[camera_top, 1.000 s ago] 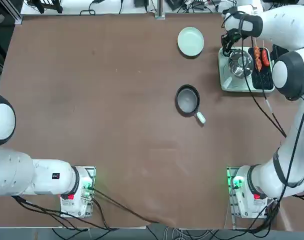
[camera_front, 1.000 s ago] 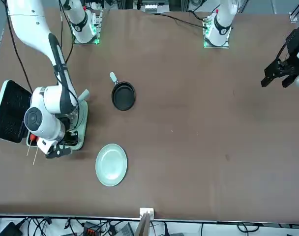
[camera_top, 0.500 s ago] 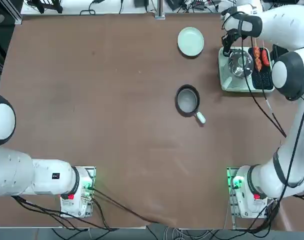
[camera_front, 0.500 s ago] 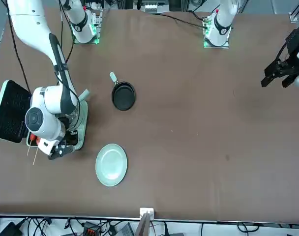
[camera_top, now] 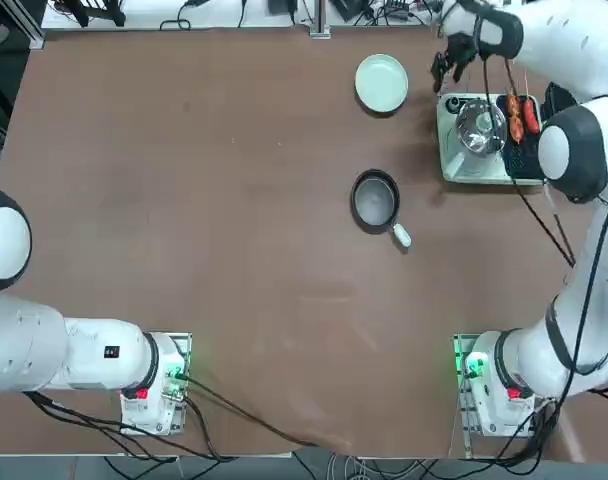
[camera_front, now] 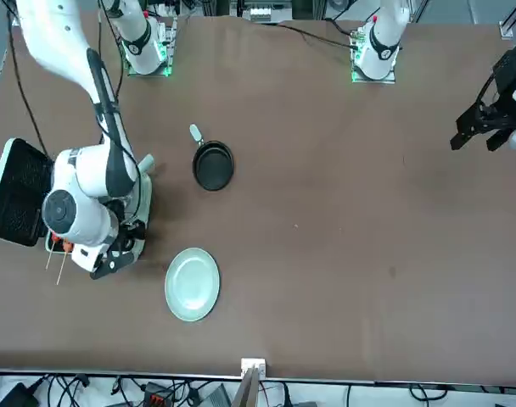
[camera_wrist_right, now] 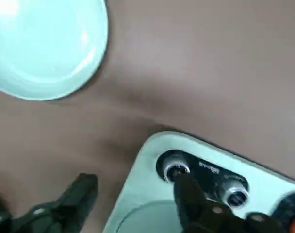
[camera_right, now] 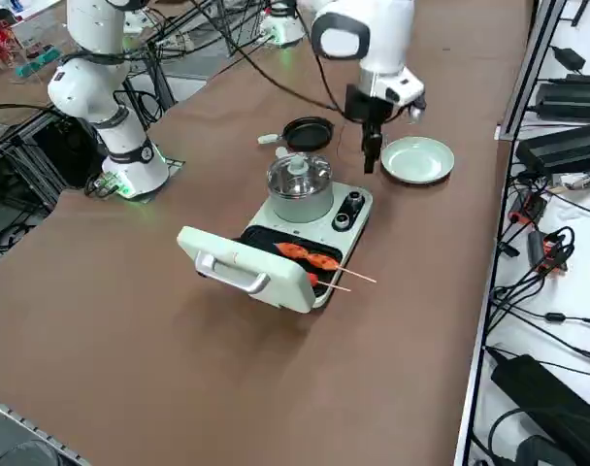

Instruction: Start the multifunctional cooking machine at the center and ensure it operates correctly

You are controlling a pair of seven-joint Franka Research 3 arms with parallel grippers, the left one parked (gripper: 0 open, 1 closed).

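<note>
Small print beside the knobs (camera_wrist_right: 175, 170), unreadable. Multifunctional cooking machine (camera_right: 310, 225) sits at the table's (camera_top: 184, 200) far right edge: mint-green body, glass-lidded steel pot (camera_right: 299, 184), skewered sausages (camera_right: 307, 256) on black grill, lid swung open. Right hand (camera_wrist_right: 133, 194) spread, hovering above the knob corner, one fingertip (camera_wrist_right: 186, 187) close to a knob; pale plate (camera_top: 381, 82) nearby.

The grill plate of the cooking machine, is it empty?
No, two orange skewers lie on the grill plate.
</note>
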